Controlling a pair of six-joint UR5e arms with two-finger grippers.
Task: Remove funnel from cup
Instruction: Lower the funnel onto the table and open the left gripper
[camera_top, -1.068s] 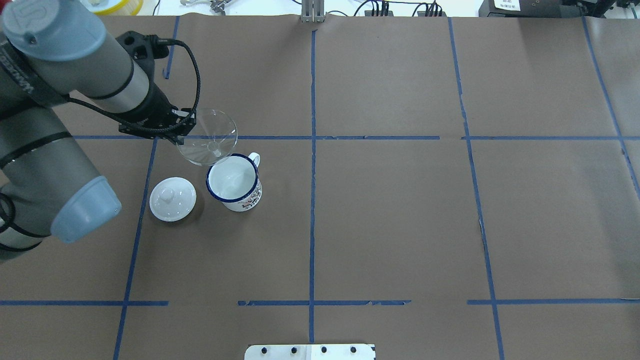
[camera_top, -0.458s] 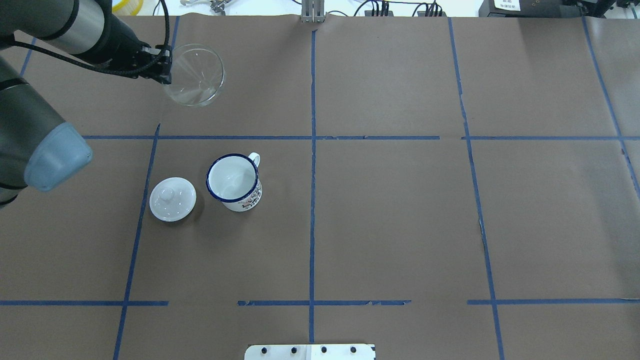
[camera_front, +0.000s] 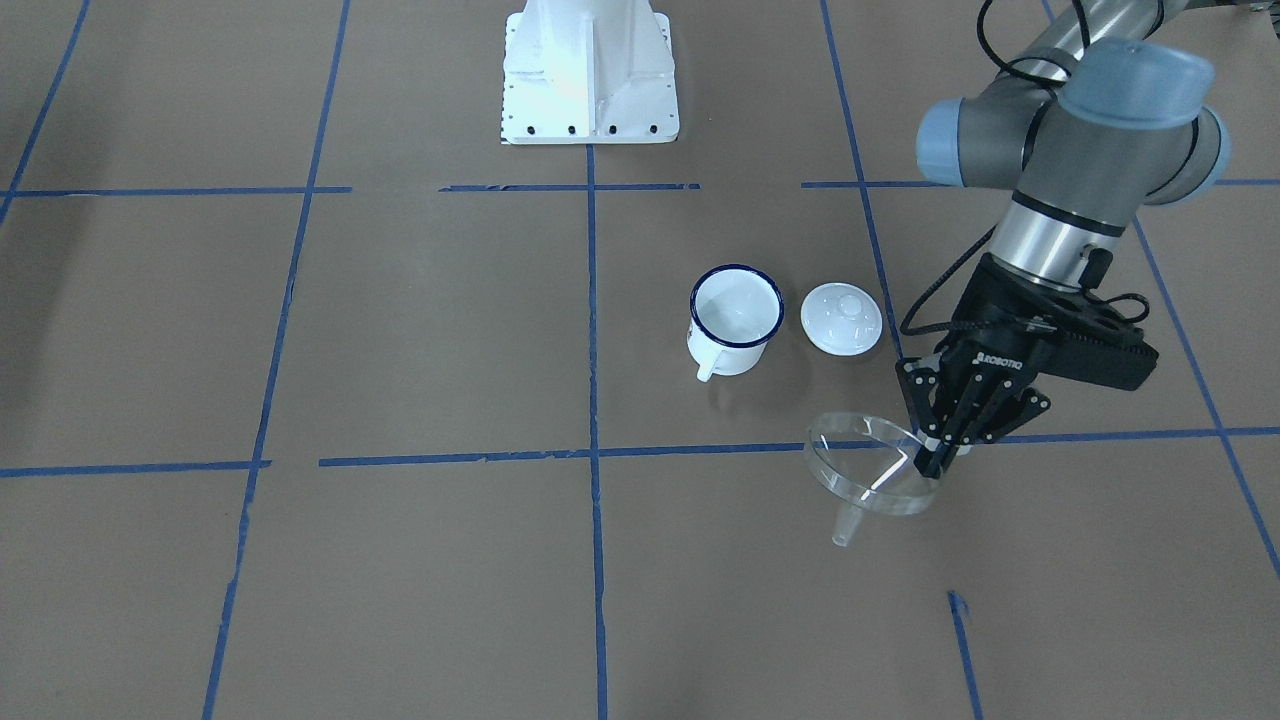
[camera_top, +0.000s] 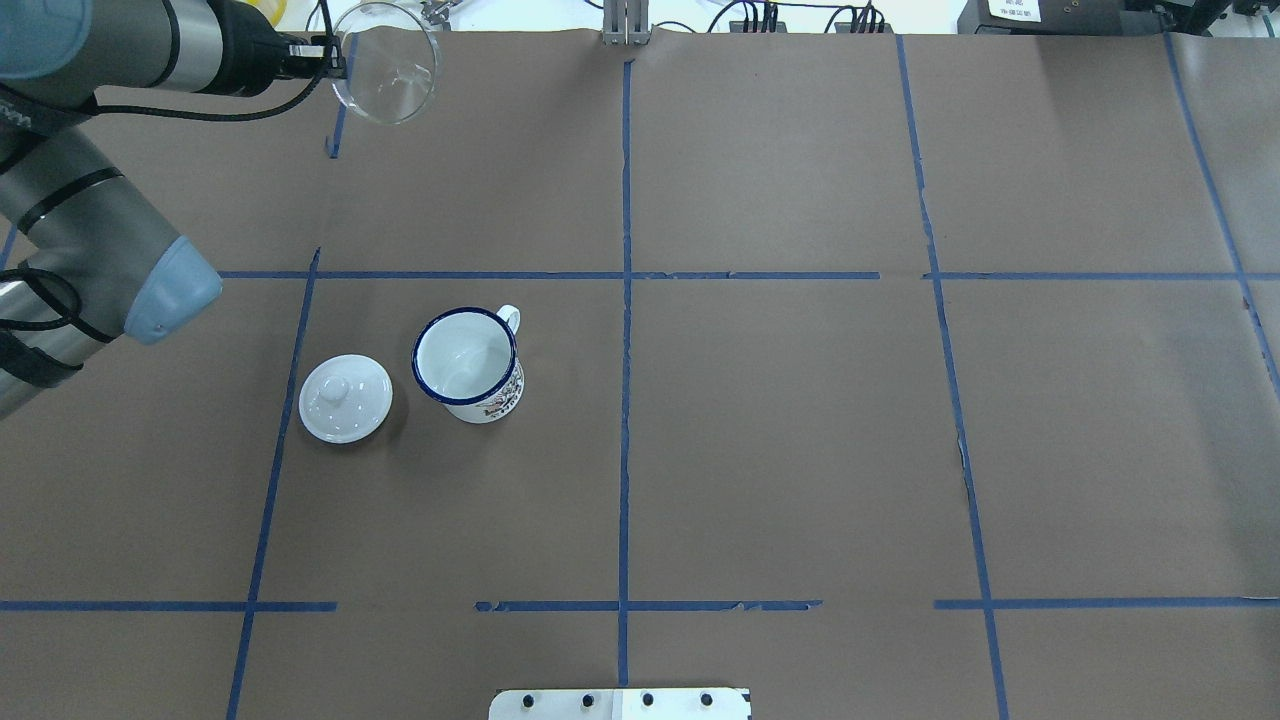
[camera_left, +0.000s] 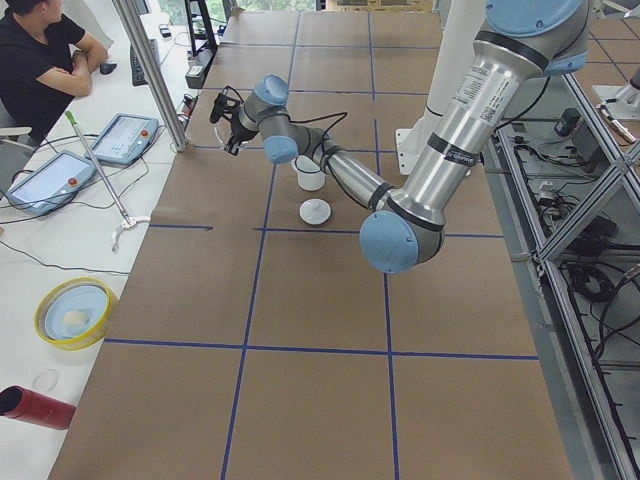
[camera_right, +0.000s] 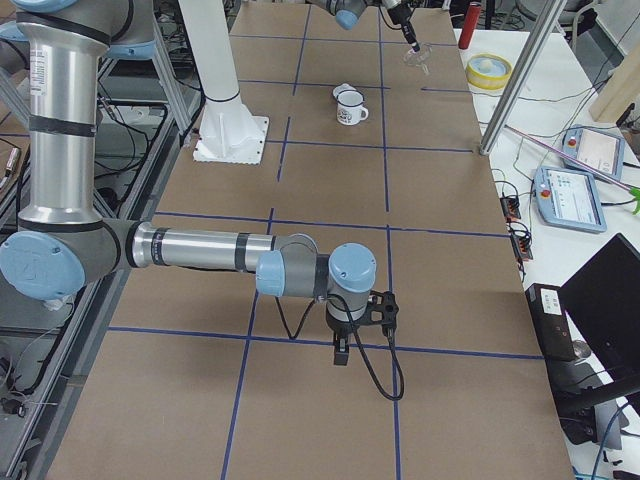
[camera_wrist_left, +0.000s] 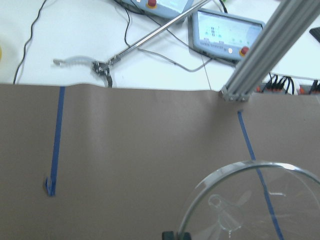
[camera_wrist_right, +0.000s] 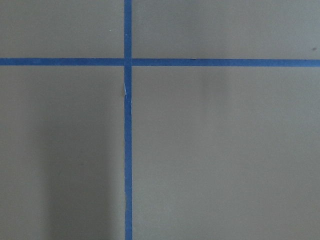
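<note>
- The table (camera_top: 800, 450), covered with brown paper and marked in squares with blue tape, carried the cup and a lid. The square under the funnel was bare paper.
- The left arm (camera_front: 1060, 230) reached over the far side of the table, beyond the tape line that ran in front of the cup. It was the only arm near the task's things.
- The right gripper (camera_right: 342, 350) hung low over another part of the table, well apart from them. It was open.
- The left gripper (camera_front: 935, 462) pointed downward, with its jaws closed together on the rim of the funnel, on the side toward the arm.
- The funnel (camera_front: 868, 462) hung from this pinch above the paper, mouth up. Its spout pointed down with a slight tilt, and nothing was inside. It was already out of the cup and well apart from it, on the side away from the robot's base.
- The coming move was probably to lower the funnel along its spout axis, because the free paper lay directly below it.
- The cup (camera_front: 735, 320) stood upright and its white inside looked empty.
- The lid (camera_front: 841, 318) lay just beside the cup, not touching it.
</note>
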